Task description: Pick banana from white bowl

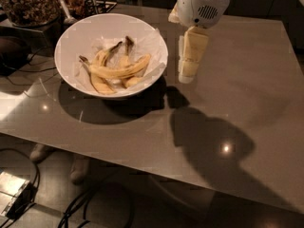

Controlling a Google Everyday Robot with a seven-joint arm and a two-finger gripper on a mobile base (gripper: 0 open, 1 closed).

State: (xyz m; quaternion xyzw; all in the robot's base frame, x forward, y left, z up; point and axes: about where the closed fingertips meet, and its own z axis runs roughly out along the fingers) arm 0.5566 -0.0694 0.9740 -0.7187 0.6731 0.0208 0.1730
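The white bowl (71, 37) stands on the grey table at the left, lined with crumpled white paper. Three yellow bananas lie in it. The banana (118, 71), the longest and slimmest, lies across the other two, with its dark stem at the left and its pointed tip at the right near the bowl's right wall. My gripper (186, 77) hangs pointing down from the white wrist (202, 6), just right of the bowl's right rim and above the table. It holds nothing and is clear of the bowl.
A dark container of brown nuts (26, 4) and a utensil (63, 9) stand behind the bowl at the far left. Cables (28, 72) run along the table's left edge. The table's front edge (142, 167) drops to a floor with more cables.
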